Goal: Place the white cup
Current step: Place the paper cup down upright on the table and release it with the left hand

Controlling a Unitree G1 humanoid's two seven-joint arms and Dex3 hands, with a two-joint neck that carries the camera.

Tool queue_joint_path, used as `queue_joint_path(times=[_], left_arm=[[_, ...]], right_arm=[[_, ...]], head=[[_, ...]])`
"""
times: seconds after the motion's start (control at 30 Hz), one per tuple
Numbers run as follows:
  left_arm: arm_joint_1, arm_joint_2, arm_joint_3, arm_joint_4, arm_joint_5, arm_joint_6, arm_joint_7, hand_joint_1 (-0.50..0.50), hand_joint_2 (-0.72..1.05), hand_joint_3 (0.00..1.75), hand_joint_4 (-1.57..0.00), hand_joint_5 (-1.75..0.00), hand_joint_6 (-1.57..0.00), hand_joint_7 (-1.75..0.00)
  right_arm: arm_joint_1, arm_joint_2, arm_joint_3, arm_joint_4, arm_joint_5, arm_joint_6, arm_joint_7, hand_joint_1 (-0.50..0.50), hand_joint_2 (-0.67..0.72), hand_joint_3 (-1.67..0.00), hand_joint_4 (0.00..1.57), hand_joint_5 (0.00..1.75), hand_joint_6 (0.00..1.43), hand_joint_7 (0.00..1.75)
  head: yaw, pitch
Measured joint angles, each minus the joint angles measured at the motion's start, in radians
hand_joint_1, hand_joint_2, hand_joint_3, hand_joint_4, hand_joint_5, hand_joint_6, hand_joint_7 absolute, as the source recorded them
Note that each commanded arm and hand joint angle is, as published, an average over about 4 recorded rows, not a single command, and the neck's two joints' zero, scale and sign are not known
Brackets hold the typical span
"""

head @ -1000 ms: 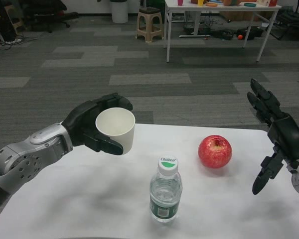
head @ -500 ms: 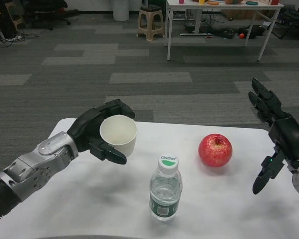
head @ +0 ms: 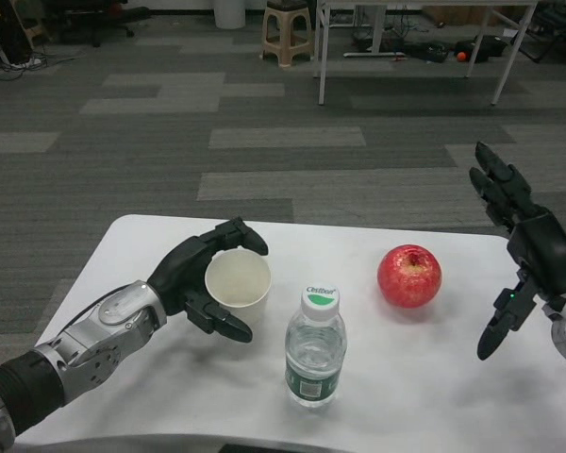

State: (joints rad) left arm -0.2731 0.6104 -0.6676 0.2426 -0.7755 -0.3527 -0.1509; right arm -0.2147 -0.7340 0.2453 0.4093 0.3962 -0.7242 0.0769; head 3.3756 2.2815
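Change: left hand (head: 200, 283) has come down and a bit toward 3 o'clock with the white cup (head: 237, 281) since a second ago. Camera dipped too, so the whole scene slid, but the cup now sits much closer to the bottle and lower against the bench than before.

White cup: upright, mouth open to the top, over the bench's (head: 424, 387) left-middle part. Can't tell if its base is actually touching the surface, the fingers hide the bottom edge.

Left hand: wrapped around the cup, fingers curled over the far rim side and thumb side under the near edge, so it's holding the cup. Silver forearm runs off toward 7 o'clock.

Right hand (head: 528, 255): hanging at the bench's right edge, fingers spread wide, nothing in it. Some fingers point up toward 11 o'clock, others hang down toward 7 o'clock.

Bottle (head: 315, 346): clear water bottle with a white cap and green label, standing upright just at 4 o'clock from the cup, close to it but apart.

Apple (head: 409, 276): red, at 3 o'clock from the cup, between the bottle and the right hand, touching neither.

Background: grey carpet floor (head: 264, 142), a white table's legs (head: 410, 47) at 12 o'clock and a beige stool (head: 284, 33) to its left.
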Motion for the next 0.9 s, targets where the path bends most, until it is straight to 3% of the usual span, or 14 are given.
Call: queue_joint_path(times=[0.43, 0.63, 0.7, 0.73, 0.83, 0.9], left_arm=[[-0.031, -0.006, -0.11, 0.053, -0.079, -0.066, -0.034, 0.17, 0.69, 0.17, 0.0, -1.44, -1.2, -1.61], [-0.032, -0.007, -0.115, 0.055, -0.079, -0.071, -0.04, 0.28, 0.67, 0.09, 0.0, -1.44, -1.16, -1.61], [-0.032, -0.007, -0.115, 0.056, -0.079, -0.071, -0.041, 0.26, 0.63, 0.09, 0.0, -1.44, -1.15, -1.64], [-0.032, -0.007, -0.115, 0.057, -0.079, -0.071, -0.042, 0.24, 0.6, 0.09, 0.0, -1.44, -1.15, -1.66], [-0.032, -0.007, -0.115, 0.058, -0.08, -0.072, -0.044, 0.11, 0.87, 0.09, 0.0, -1.44, -1.13, -1.68], [-0.032, -0.007, -0.116, 0.059, -0.08, -0.072, -0.046, -0.18, 0.96, 0.09, 0.0, -1.44, -1.09, -1.68]], right_arm=[[0.0, 0.0, 0.012, 0.004, 0.0, 0.0, 0.0, -0.17, 0.66, 0.0, 0.0, 0.0, 0.0, 0.0], [0.0, 0.0, 0.012, 0.004, 0.0, 0.0, 0.0, -0.17, 0.66, 0.0, 0.0, 0.0, 0.0, 0.0], [0.0, 0.0, 0.012, 0.004, 0.0, 0.0, 0.0, -0.17, 0.66, 0.0, 0.0, 0.0, 0.0, 0.0], [0.0, 0.0, 0.012, 0.004, 0.0, 0.0, 0.0, -0.17, 0.66, 0.0, 0.0, 0.0, 0.0, 0.0], [0.0, 0.0, 0.013, 0.004, 0.0, 0.0, 0.0, -0.17, 0.66, 0.0, 0.0, 0.0, 0.0, 0.0], [0.0, 0.0, 0.013, 0.004, 0.0, 0.0, 0.0, -0.17, 0.68, 0.0, 0.0, 0.0, 0.0, 0.0]], head=[[-0.001, -0.004], [0.0, -0.007], [0.0, -0.008], [0.001, -0.008], [0.001, -0.008], [0.002, -0.009]])
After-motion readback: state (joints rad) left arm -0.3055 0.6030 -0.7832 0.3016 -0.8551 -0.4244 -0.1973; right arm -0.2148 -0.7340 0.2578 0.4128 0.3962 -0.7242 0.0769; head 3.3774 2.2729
